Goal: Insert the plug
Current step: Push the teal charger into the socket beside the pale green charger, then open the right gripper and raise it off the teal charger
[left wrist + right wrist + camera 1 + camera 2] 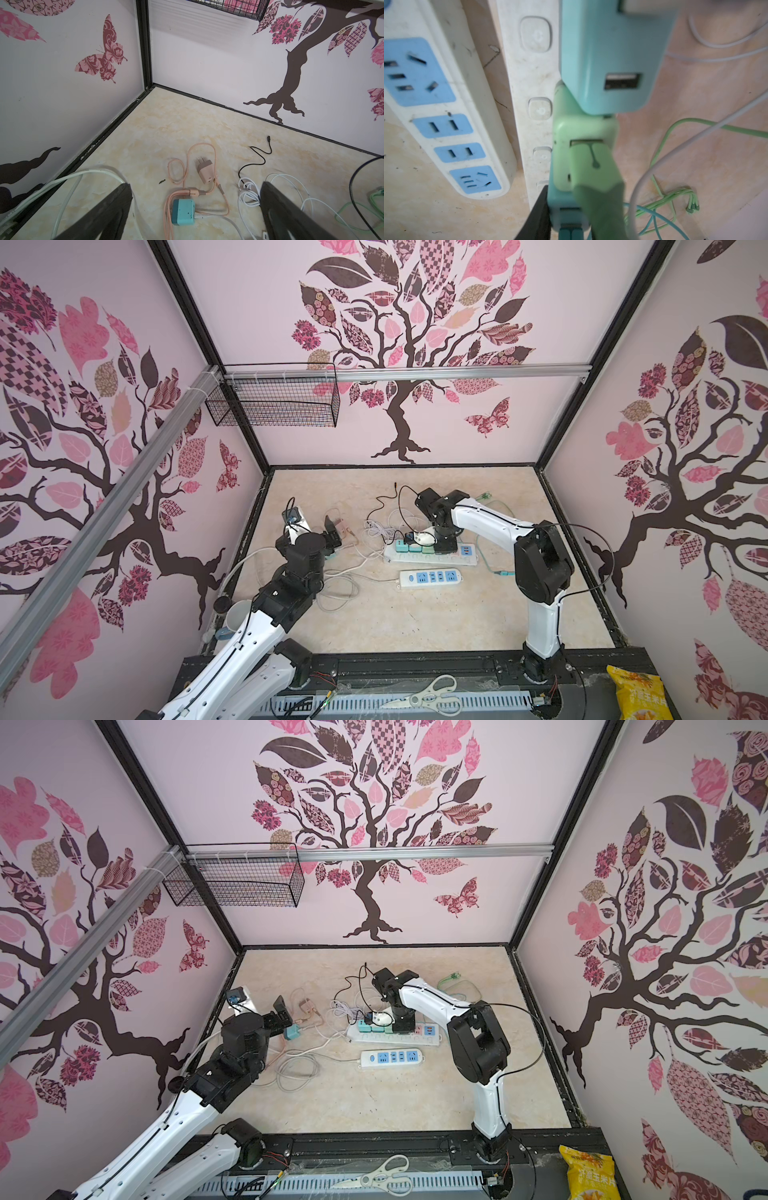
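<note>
1. Beige marbled tabletop (pixel 374 622).
2. Ctr: long white pwr strip (pixel 432 559); short blue-socket strip (pixel 430 577) just beside it at 6 o'clock.
3. 9 o'clock: pink charger (pixel 204 169) w/ pink cable, teal charger cube (pixel 184 212).
4. 8 o'clock: white cable loops (pixel 336 593).
5. 12 o'clock: black cable (pixel 257 160).
6. 1 o'clock: green cable (pixel 484 497).

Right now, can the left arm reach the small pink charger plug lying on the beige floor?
Probably yes: the left gripper is open and the pink charger plug lies free just ahead of it; only a teal charger cube sits nearer.

Overhead stereo pair, wrist cameras low — close
</note>
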Robot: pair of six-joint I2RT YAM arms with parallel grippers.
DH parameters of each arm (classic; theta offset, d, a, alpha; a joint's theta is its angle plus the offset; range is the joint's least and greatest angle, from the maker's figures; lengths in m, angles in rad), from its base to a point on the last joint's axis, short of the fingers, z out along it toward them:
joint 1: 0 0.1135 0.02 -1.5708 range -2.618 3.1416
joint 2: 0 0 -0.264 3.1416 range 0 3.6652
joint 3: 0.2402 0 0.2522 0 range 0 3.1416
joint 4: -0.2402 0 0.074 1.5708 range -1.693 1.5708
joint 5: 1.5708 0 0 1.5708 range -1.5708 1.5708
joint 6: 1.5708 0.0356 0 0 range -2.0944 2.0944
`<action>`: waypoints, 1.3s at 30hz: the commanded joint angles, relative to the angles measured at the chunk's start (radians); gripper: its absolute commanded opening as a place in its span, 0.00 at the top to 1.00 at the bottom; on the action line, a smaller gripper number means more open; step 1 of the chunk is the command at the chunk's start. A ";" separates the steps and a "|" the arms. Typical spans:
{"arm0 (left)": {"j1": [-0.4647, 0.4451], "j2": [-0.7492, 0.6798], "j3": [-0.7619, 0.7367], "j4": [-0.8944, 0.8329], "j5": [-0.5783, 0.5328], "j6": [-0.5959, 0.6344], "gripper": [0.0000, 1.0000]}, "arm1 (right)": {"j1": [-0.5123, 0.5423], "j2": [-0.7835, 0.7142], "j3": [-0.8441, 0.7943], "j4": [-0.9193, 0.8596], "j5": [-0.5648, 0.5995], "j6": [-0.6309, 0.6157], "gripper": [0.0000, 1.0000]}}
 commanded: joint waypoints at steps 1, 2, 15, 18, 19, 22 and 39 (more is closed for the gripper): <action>0.003 0.003 0.023 -0.002 -0.008 0.010 0.02 | -0.014 0.117 -0.054 0.091 -0.087 -0.030 0.88; 0.004 0.004 0.023 -0.001 -0.009 0.008 0.02 | -0.015 0.114 -0.063 0.097 -0.099 -0.039 0.89; 0.003 -0.006 0.024 -0.007 -0.009 0.017 0.02 | -0.016 0.141 -0.097 0.131 -0.138 -0.061 0.88; 0.003 -0.005 0.024 -0.004 -0.007 0.016 0.02 | -0.016 0.118 -0.072 0.114 -0.137 -0.047 0.83; 0.003 -0.004 0.024 -0.004 -0.006 0.015 0.02 | -0.016 0.103 -0.065 0.112 -0.136 -0.041 0.80; 0.004 -0.001 0.024 -0.001 0.007 0.010 0.02 | -0.019 0.048 -0.041 0.102 -0.128 -0.029 0.73; 0.003 0.018 0.052 -0.026 0.081 0.031 0.02 | -0.018 -0.371 -0.166 0.192 -0.094 0.324 0.00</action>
